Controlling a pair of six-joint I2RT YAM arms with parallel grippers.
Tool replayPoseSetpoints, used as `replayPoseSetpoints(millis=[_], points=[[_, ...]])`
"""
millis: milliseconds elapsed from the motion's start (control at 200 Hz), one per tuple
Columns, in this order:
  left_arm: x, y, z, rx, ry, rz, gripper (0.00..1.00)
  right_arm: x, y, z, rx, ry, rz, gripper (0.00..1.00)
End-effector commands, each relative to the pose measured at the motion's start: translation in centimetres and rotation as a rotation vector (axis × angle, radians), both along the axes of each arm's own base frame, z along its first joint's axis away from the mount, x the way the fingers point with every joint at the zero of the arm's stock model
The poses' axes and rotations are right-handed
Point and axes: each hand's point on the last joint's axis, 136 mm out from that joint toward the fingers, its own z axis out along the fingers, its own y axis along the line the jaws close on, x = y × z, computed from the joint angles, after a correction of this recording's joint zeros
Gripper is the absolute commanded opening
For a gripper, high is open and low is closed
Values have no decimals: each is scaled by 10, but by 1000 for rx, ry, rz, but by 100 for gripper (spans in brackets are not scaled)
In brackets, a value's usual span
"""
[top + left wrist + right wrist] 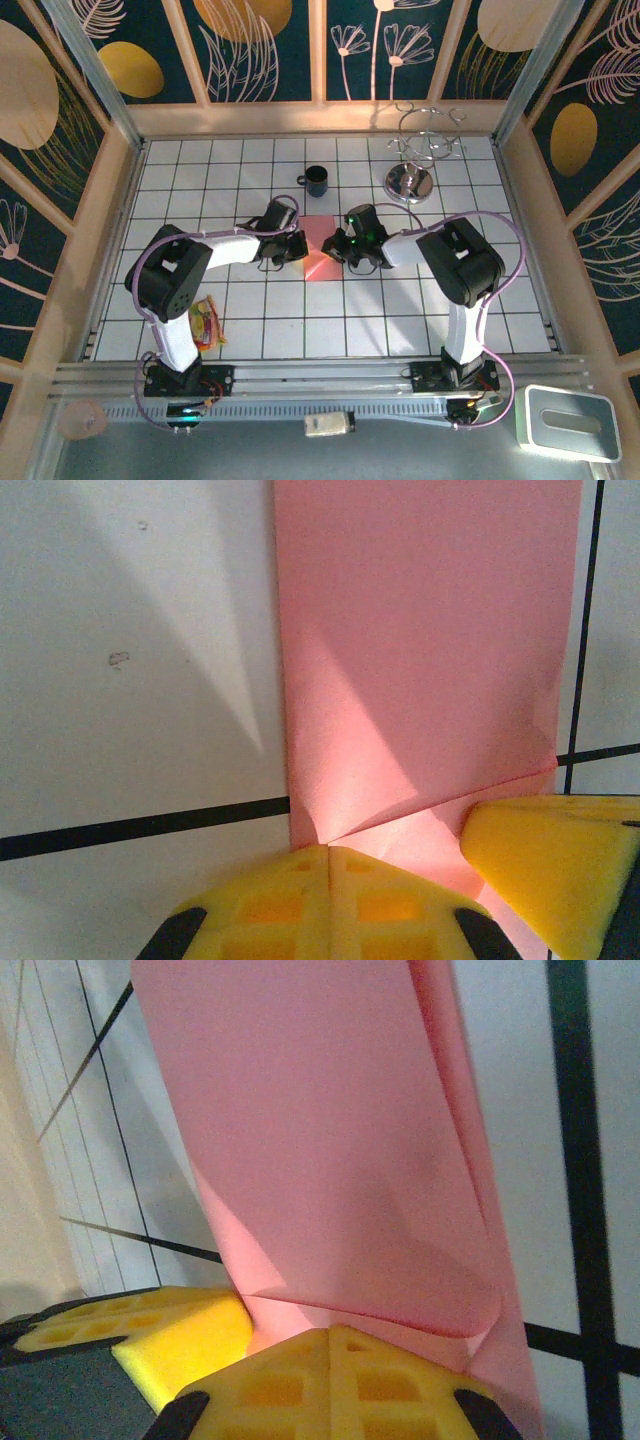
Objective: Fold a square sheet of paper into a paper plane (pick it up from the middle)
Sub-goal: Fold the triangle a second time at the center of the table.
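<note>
The pink sheet of paper [318, 256] lies partly folded on the white tiled table, between my two grippers. My left gripper [299, 247] is shut, its yellow tips [328, 848] resting on the paper's [430, 630] left edge where a diagonal crease starts. From the other side my right gripper [336, 246] is also shut, tips [330, 1330] down on the paper [320, 1130], where a folded flap curls up off the layer below. Each wrist view catches the other gripper's yellow finger [550, 865] [170, 1335] close beside it on the paper.
A black mug [317, 180] stands behind the paper. A metal wire stand [412, 180] is at the back right. A small colourful packet [205, 326] lies by the left arm's base. Wooden walls [110, 200] fence the table.
</note>
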Motion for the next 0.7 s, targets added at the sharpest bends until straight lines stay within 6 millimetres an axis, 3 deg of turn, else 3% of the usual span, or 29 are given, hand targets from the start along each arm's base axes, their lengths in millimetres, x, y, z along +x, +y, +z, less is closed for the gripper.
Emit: replayPoseSetpoints(millis=[0, 65, 155, 280, 300, 485, 696], points=[[-16, 23, -27, 122, 87, 24, 0, -14, -26, -36, -94, 107, -80, 0], [-14, 21, -21, 104, 76, 24, 0, -17, -29, -41, -104, 127, -92, 0], [5, 7, 15, 34, -4, 27, 0, -19, -33, -47, -125, 150, -106, 0], [7, 0, 50, -53, -73, 44, 6, -21, -36, -51, -149, 175, -115, 0], [10, -1, 66, -85, -105, 52, 8, -22, -36, -52, -152, 177, -116, 0], [-18, 11, 76, -167, -125, 136, 18, -24, -37, -57, -160, 202, -124, 0], [-42, -11, 77, -188, -118, 96, 21, -26, -39, -62, -171, 226, -135, 0]])
